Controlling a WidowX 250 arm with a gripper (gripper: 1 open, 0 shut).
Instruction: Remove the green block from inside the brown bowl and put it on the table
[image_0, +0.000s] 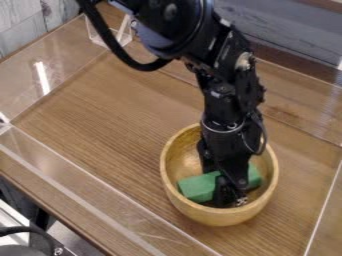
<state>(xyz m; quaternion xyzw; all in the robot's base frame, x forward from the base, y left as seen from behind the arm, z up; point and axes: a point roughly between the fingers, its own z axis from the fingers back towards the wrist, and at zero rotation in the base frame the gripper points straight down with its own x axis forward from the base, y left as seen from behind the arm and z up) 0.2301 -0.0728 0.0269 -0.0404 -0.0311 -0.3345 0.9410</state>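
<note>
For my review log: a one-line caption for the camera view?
Gripper lowered into brown bowl over green block on the table.

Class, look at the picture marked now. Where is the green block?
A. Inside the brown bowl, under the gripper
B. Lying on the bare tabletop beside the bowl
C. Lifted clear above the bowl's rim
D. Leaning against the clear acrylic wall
A. The green block lies inside the brown bowl, with the gripper reaching down onto it.

End effector (230, 180) points down (arm bent).
</note>
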